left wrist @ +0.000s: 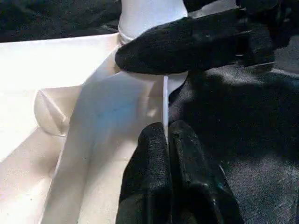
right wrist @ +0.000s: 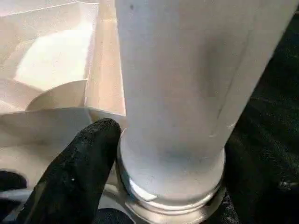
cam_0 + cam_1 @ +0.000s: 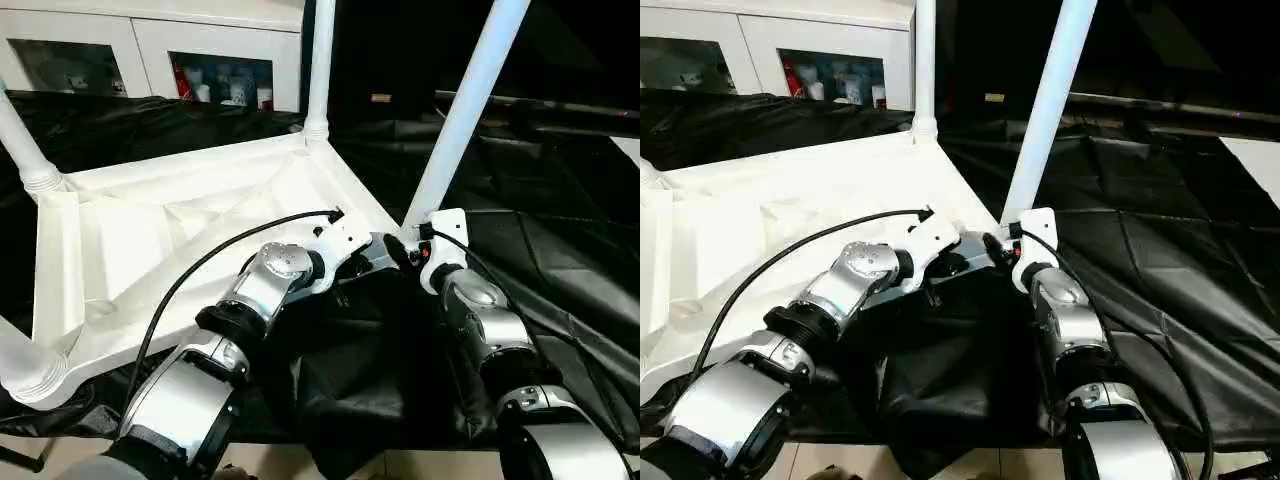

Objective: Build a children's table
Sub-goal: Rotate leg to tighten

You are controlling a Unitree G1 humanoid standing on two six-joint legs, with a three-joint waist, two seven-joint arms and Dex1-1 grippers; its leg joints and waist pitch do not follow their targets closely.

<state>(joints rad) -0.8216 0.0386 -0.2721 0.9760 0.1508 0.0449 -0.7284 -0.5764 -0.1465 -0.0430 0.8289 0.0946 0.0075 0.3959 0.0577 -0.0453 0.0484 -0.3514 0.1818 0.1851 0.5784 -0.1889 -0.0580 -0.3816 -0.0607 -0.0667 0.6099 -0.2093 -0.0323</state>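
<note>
The white tabletop (image 3: pixel 150 240) lies upside down on a black cloth, ribbed underside up. Three white legs stand in its sockets: far left (image 3: pixel 22 145), far right (image 3: pixel 319 70) and near left (image 3: pixel 22 365). A fourth leg (image 3: pixel 465 110) rises from the near right corner, leaning right. My right gripper (image 3: pixel 407 245) is partly open around that leg's base; one black finger (image 2: pixel 79 158) presses beside the leg (image 2: pixel 177 93) just above its collar, and the other finger is hidden. My left gripper (image 1: pixel 167 128) is shut on the tabletop's thin rim (image 1: pixel 165 100) next to that corner.
Black cloth (image 3: pixel 560 260) covers the work surface and drapes over its front edge. A white cabinet (image 3: pixel 150 45) with glass doors stands at the back left. A dark bar (image 3: pixel 560 105) runs along the back right. Pale floor (image 3: pixel 420 468) shows at the near edge.
</note>
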